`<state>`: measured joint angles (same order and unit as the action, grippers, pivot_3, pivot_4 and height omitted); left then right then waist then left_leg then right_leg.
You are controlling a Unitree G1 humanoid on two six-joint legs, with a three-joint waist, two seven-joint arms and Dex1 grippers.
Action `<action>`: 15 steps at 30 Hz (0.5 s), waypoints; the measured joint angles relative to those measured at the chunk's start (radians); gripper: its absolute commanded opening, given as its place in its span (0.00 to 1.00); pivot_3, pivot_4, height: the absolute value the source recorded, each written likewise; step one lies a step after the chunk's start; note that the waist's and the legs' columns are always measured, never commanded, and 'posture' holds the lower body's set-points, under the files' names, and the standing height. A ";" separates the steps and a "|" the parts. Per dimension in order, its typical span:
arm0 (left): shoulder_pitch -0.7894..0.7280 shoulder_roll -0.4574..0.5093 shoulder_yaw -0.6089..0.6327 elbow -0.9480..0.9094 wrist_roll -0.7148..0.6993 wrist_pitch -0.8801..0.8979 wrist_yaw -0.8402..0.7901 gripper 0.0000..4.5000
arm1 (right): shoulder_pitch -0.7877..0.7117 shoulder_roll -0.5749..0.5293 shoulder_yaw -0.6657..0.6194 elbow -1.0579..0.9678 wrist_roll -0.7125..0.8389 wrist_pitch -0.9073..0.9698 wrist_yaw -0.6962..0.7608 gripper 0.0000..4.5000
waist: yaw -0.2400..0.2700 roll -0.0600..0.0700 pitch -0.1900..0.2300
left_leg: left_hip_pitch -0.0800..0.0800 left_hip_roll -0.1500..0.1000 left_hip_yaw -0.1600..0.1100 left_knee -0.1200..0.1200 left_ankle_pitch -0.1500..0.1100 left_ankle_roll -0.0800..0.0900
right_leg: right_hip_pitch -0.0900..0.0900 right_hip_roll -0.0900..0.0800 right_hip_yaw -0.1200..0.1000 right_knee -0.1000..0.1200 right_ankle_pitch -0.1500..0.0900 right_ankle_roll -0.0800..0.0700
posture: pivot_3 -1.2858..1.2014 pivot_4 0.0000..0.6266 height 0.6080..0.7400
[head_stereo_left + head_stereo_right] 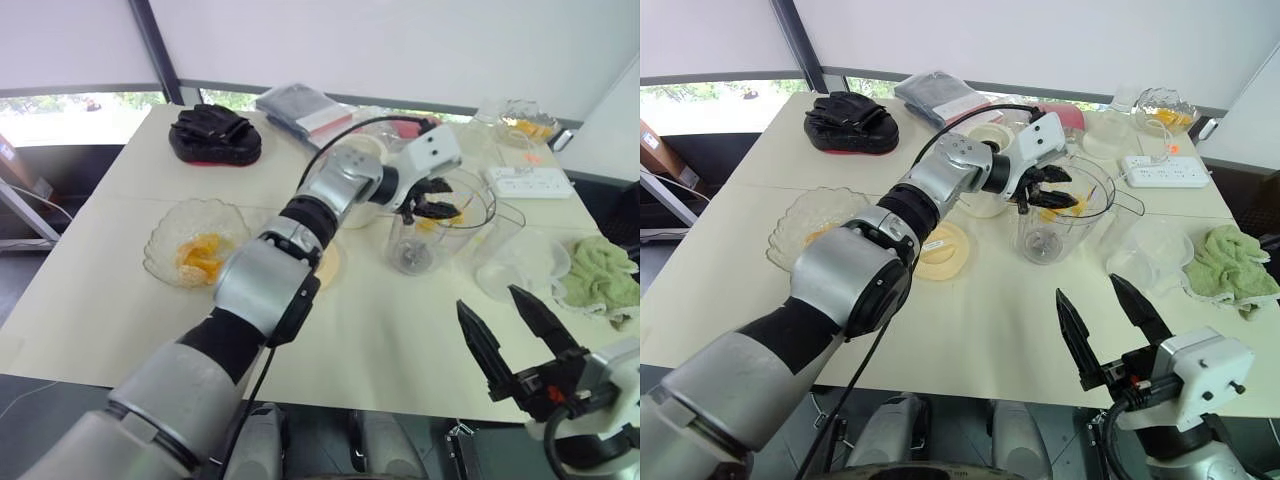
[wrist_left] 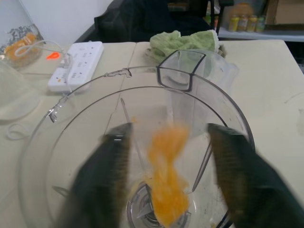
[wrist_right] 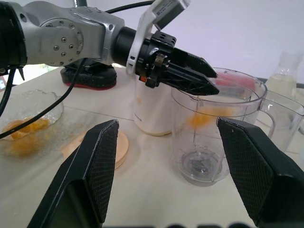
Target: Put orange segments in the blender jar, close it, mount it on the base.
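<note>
Left gripper (image 2: 167,133) fingers spread, empty, directly over the blender jar (image 3: 190,147) mouth. Orange segment (image 2: 166,175) inside the jar below it, long axis vertical, apparently dropping. Right gripper (image 1: 488,298) spread wide, idle, well short of the jar; left arm nearer.

The orange fruit segment (image 2: 166,180) inside the clear plastic blender jar (image 2: 52,156) is blurred; the jar's near side is cut off.
</note>
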<state>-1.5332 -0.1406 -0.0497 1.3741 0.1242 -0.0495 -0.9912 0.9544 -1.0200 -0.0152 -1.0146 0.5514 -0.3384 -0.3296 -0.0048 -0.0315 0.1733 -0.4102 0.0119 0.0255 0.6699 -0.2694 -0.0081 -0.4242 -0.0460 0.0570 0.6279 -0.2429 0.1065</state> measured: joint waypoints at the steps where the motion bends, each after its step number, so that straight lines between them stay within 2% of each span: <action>1: 0.000 0.000 0.007 0.000 -0.001 -0.009 0.001 0.86 | -0.001 -0.012 0.007 0.000 -0.001 -0.002 -0.013 0.77 | 0.001 0.000 0.000 | 0.000 0.000 0.000 0.000 0.000 0.000 | 0.000 0.000 0.000 0.000 0.000 0.000 | 0.52 0.24 1.00; 9: -0.016 0.004 0.110 0.000 -0.055 -0.017 -0.005 0.86 | 0.021 -0.059 -0.004 0.000 0.011 -0.012 -0.057 0.77 | 0.018 0.000 0.000 | 0.000 0.000 0.000 0.001 0.000 0.000 | 0.000 0.000 0.000 0.000 0.000 0.000 | 0.52 0.24 1.00; 15: -0.072 0.064 0.208 -0.016 -0.161 0.015 -0.141 0.86 | 0.098 -0.016 -0.081 -0.001 0.027 -0.003 -0.043 0.77 | 0.018 0.000 0.000 | -0.001 0.000 0.000 0.001 0.000 0.000 | 0.000 0.000 0.000 0.000 0.000 0.000 | 0.52 0.24 1.00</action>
<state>-1.6050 -0.0765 0.1582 1.3581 -0.0365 -0.0346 -1.1322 1.0528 -1.0362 -0.0965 -1.0153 0.5786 -0.3410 -0.3724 0.0131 -0.0311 0.1731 -0.4109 0.0120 0.0256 0.6711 -0.2694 -0.0080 -0.4239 -0.0458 0.0569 0.6278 -0.2429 0.1064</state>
